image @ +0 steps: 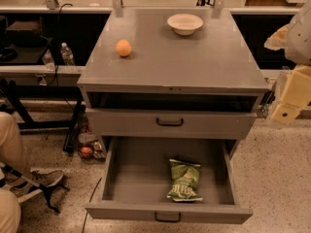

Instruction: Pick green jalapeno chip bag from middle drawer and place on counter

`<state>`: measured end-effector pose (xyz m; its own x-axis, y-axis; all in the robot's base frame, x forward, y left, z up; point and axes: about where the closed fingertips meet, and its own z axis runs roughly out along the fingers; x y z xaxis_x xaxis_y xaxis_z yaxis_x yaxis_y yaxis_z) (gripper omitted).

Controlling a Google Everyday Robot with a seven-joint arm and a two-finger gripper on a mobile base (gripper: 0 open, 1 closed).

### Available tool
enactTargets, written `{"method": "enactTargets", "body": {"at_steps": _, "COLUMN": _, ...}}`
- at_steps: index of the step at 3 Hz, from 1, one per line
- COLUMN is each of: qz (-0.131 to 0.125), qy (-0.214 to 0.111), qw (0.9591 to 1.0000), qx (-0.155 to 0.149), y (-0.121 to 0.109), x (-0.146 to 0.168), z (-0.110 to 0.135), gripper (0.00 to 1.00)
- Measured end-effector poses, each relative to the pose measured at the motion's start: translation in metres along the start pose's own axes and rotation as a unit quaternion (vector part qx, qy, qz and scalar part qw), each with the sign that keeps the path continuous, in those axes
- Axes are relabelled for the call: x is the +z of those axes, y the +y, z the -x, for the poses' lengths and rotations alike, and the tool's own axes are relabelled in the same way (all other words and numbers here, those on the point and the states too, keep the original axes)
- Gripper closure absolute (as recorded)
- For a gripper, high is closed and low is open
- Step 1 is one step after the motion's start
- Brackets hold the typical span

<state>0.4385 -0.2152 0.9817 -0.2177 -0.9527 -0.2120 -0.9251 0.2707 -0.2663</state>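
The green jalapeno chip bag (184, 180) lies flat on the floor of the pulled-out middle drawer (131, 174), right of its centre, near the front. The drawer's front panel carries a small black handle (167, 218). The counter (194, 62) is the grey top of the cabinet above it. My gripper (287, 109) hangs at the right edge of the view, beside the cabinet's right front corner, higher than the top of the cabinet and well above and to the right of the bag. It holds nothing that I can see.
A round orange fruit (123, 47) sits on the counter's left side and a white bowl (184, 23) at its back right. A slim shut drawer front (170, 123) lies above the open drawer. A person's leg and shoe (29, 178) are at the left.
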Motion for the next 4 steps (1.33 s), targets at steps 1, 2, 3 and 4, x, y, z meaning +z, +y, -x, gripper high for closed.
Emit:
{"method": "enactTargets", "body": {"at_steps": 1, "qz": -0.005, "qy": -0.001, "qw": 1.0000, "qx": 0.007, "y": 0.000, "x": 0.002, "z": 0.000, "gripper": 0.00}}
{"method": "enactTargets", "body": {"at_steps": 2, "qz": -0.018, "qy": -0.002, "qw": 0.9987, "qx": 0.046, "y": 0.004, "x": 0.017, "z": -0.004, "gripper": 0.00}}
{"method": "enactTargets", "body": {"at_steps": 3, "qz": -0.019, "qy": -0.003, "qw": 0.9987, "qx": 0.046, "y": 0.004, "x": 0.017, "z": -0.004, "gripper": 0.00}}
{"method": "enactTargets", "body": {"at_steps": 4, "qz": -0.005, "qy": 0.000, "qw": 0.9948, "qx": 0.101, "y": 0.006, "x": 0.040, "z": -0.012, "gripper": 0.00}}
